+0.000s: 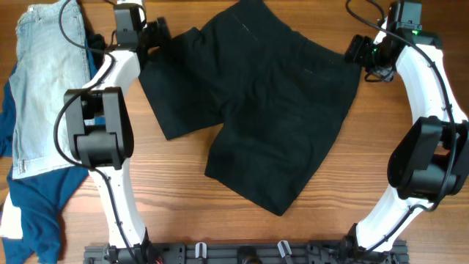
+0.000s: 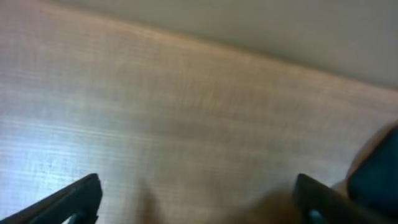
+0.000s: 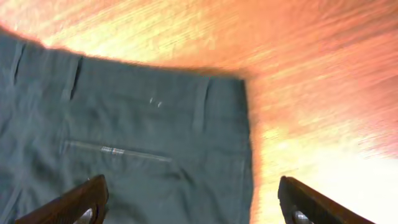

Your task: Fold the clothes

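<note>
— Where are the shorts (image 1: 264, 103)?
— Spread flat on the table (image 1: 183, 198); their waistband corner lies under the right claw (image 3: 193, 199), between its fingers; those stand wide apart, holding nothing.
— And the left claw (image 2: 196, 196)?
— Fingers apart too, over bare wood; the shorts' edge sits just beside one finger.

Black shorts (image 1: 264, 103) lie flat, unfolded, mid-table on my workspace. Waistband at the far edge, both legs spread toward me.
</note>
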Controlling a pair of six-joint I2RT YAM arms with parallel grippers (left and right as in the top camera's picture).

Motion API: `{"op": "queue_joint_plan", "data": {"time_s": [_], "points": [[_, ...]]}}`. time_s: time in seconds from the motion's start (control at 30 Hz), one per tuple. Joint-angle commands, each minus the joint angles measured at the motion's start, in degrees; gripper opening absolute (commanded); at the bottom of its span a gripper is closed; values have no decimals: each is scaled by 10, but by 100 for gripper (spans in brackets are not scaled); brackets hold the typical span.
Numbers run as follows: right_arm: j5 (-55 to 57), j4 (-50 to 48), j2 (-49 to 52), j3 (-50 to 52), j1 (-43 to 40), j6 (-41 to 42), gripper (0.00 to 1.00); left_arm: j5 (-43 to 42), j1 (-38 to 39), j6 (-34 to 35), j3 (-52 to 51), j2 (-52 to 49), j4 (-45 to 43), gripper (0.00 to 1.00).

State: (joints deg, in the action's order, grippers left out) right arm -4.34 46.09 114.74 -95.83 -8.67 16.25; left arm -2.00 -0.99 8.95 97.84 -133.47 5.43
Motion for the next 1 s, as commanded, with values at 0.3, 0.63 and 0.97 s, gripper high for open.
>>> {"op": "queue_joint_plan", "data": {"time_s": [0.3, 0.63, 0.97], "points": [[26, -94, 71, -12, 1, -99, 72, -160, 32, 78, 0, 120, 455, 100], [10, -96, 148, -12, 1, -102, 60, -129, 61, 78, 0, 120, 445, 100], [100, 34, 149, -12, -26, 56, 4, -118, 91, 78, 0, 120, 432, 100]]}}
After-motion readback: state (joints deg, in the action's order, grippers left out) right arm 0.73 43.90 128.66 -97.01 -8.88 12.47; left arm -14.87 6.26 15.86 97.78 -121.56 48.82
